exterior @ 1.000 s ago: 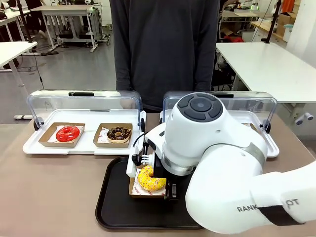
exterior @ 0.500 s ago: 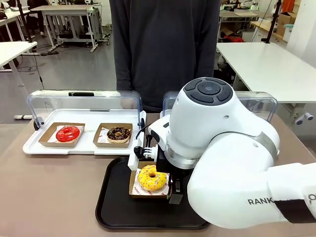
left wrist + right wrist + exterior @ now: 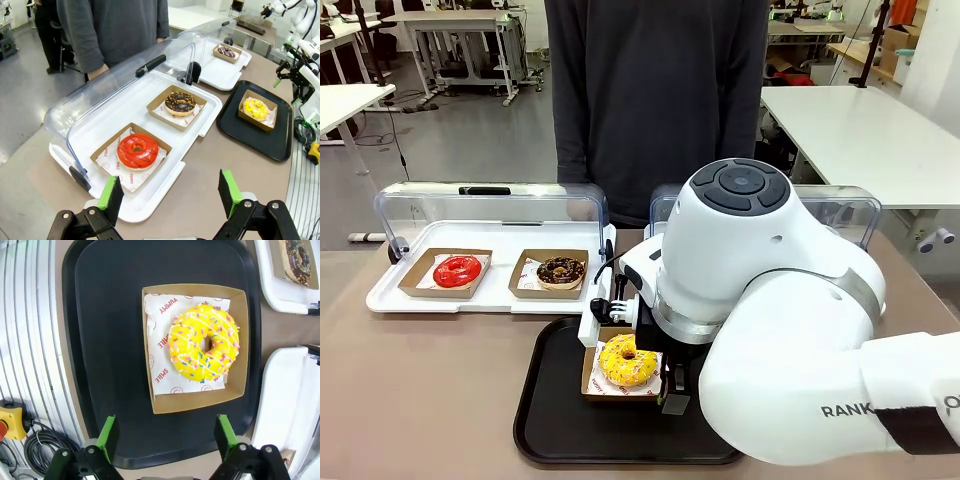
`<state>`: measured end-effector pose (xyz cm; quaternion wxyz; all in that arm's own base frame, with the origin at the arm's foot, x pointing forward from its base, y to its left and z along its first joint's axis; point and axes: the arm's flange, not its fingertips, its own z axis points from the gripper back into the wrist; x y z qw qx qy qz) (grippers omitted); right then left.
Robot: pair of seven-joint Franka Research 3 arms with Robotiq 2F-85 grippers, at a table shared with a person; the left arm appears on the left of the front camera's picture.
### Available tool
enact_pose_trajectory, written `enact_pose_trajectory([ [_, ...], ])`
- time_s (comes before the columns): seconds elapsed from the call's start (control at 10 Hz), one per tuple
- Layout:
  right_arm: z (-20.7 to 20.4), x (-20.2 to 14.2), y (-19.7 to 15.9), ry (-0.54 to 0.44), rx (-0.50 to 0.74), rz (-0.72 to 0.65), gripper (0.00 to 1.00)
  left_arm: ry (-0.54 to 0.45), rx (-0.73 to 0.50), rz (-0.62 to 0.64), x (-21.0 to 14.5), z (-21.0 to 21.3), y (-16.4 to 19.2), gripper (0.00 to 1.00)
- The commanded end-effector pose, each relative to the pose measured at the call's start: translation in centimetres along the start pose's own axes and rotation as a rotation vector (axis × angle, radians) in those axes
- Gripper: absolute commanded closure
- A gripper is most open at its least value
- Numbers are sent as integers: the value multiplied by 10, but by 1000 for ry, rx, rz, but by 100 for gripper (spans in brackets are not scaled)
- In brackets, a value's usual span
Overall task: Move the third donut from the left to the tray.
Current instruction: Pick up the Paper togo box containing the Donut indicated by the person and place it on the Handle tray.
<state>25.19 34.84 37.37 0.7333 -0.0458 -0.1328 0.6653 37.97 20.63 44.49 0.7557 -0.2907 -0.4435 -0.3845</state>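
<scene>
On the brown table (image 3: pixel 420 380), the yellow-iced, sprinkled ring donut (image 3: pixel 204 349) in its brown cardboard holder is sitting inside the flat black square tray (image 3: pixel 107 335), at nine o'clock from the right gripper (image 3: pixel 163 432), which is hanging fully spread and empty above it; lifting straight up would be safest.

Right arm: bulky white links enter from the right edge of the tabletop and reach to its middle, wrist turned straight down. Right hand (image 3: pixel 163 437): jaws spread wide, green-padded fingers (image 3: pixel 106 432) pointing down, nothing between them. Left hand (image 3: pixel 170 194): jaws wide apart, green pads (image 3: pixel 229 185) facing each other, empty, held above the tabletop's near-left part.
</scene>
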Motion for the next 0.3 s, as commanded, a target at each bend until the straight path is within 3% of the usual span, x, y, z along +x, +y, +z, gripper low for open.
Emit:
enact_pose_trajectory([
  [0.0,-1,2,1,-6,-14,-2,0,-6,-5,-6,1,2,0,0],
  [0.2,-1,2,1,-6,-14,-2,0,-6,-5,-6,1,2,0,0],
])
